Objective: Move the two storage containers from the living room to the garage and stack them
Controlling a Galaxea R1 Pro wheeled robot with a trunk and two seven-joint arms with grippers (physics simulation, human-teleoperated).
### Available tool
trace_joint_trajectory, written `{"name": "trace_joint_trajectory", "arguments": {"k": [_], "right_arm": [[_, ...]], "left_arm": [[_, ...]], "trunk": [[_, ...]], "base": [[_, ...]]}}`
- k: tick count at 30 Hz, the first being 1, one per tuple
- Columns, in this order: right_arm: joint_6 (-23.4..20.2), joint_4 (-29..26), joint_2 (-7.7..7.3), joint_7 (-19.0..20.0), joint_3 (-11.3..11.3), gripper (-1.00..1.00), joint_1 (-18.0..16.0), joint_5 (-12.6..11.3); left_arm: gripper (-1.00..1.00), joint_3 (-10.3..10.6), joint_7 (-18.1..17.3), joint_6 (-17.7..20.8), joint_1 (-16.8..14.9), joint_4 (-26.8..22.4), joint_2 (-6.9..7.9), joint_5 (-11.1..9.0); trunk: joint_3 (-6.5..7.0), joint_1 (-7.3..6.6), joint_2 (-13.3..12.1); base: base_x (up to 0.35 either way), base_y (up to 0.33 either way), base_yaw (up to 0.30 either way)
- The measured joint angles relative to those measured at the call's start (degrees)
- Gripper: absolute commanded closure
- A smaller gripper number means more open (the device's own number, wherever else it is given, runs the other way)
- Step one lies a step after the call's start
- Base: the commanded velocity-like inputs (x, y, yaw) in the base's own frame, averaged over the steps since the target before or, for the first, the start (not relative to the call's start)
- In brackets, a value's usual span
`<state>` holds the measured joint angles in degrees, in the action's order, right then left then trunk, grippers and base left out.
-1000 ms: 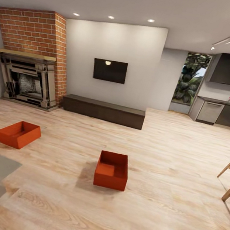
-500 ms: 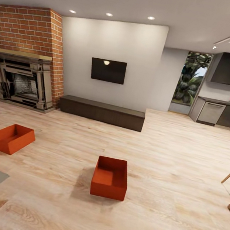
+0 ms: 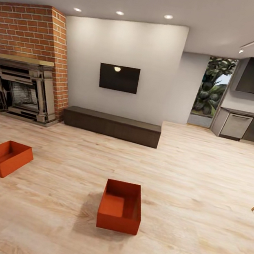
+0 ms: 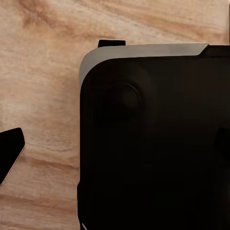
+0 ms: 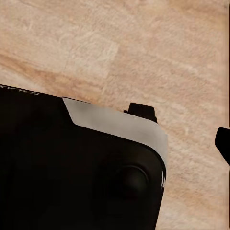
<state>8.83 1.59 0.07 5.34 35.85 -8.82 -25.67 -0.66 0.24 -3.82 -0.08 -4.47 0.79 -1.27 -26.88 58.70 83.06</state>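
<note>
**Closing on the nearer container before any reach**

I'm in the living room, and both storage containers sit on the wood-plank floor, well apart from each other. The nearer container lies ahead of me in the open middle of the floor, one short wall facing me. The farther container sits near the floor's left edge, turned at an angle, on the fireplace side. The long dark cabinet runs along the far wall behind them.

Both wrist views look down past the robot's own dark base onto planks. I see dark tips at the picture edges, but I cannot tell whether either gripper is apart or together.

My judgement: the step in hand is the approach. I'd keep the nearer container centred and square to me, roll close enough that both arms can come down on its two long walls, and stop short of nudging it. The walls look thin and the box light, so I'd pinch the walls evenly from both sides to avoid tipping.
</note>
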Motion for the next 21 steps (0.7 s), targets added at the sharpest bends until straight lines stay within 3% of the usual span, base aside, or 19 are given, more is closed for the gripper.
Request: {"name": "trace_joint_trajectory", "arguments": {"k": [21], "right_arm": [[0.00, 0.00, 0.00, 0.00, 0.00, -1.00, 0.00, 0.09]], "left_arm": [[-1.00, 0.00, 0.00, 0.00, 0.00, 0.00, 0.00, 0.00]], "trunk": [[0.00, 0.00, 0.00]], "base": [[0.322, 0.000, 0.000]]}}
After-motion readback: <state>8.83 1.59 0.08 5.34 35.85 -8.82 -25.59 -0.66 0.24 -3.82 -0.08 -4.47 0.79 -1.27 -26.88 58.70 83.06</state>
